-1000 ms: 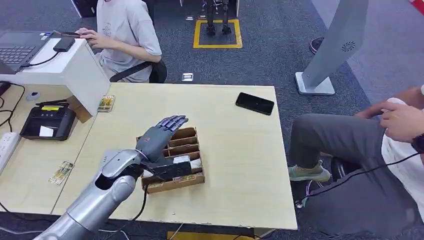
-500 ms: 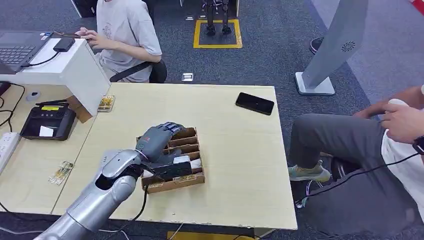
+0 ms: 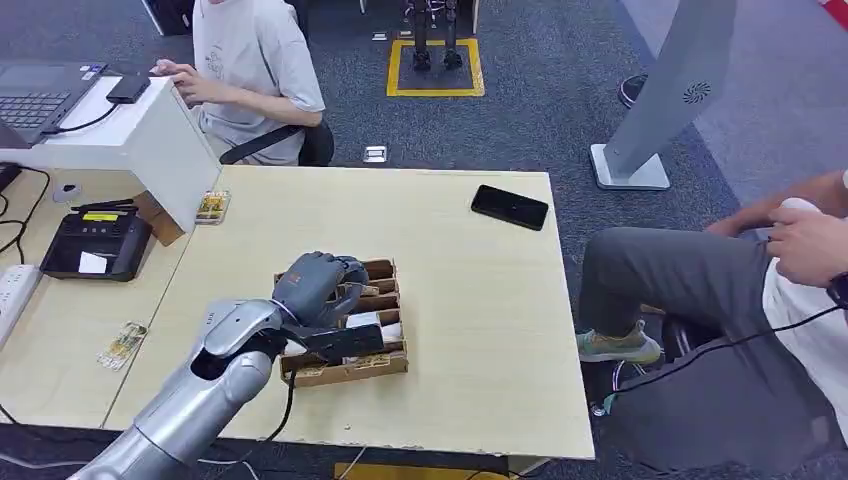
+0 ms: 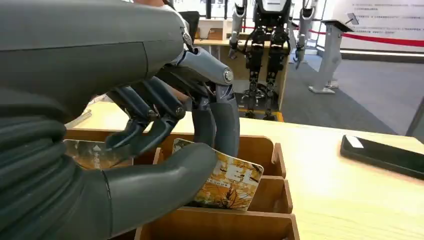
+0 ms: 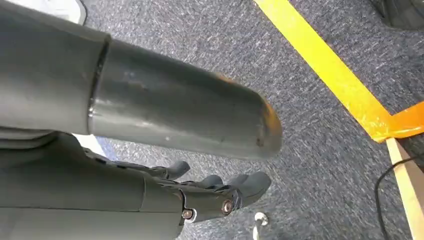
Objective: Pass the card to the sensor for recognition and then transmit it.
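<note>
presently listed, item by item. left hand (image 3: 318, 278): dark grey, many-fingered, on a silver arm, curled down over the brown cardboard compartment tray (image 3: 392, 355) that sits on the pale wooden table (image 3: 480, 330). in the left wrist view the left hand's thumb and fingers (image 4: 220, 125) close on a yellow-and-white printed card (image 4: 227, 182) with an autumn-leaf pattern; the card stands tilted in a slot of the tray, its lower edge down inside the compartment, thumb on its near face, fingers behind its upper edge. a second card (image 4: 92, 154), darker, stands in a neighbouring slot just beside it. right hand (image 5: 220, 192): hangs over grey carpet beside a yellow floor tape line (image 5: 330, 65); fingers apart and only slightly bent, holding nothing. black smartphone (image 3: 510, 207): flat near the far right edge of the table, well apart from the tray. black card reader terminal (image 3: 97, 245) with a yellow strip: on the adjoining table to the left. small clear-sleeved card (image 3: 123, 345): flat near the left table edge; another (image 3: 212, 206) beside a white box stand (image 3: 130, 135). person in a pale t-shirt (image 3: 255, 60): seated beyond the table. second person (image 3: 790, 250): seated at right, hands together.
</note>
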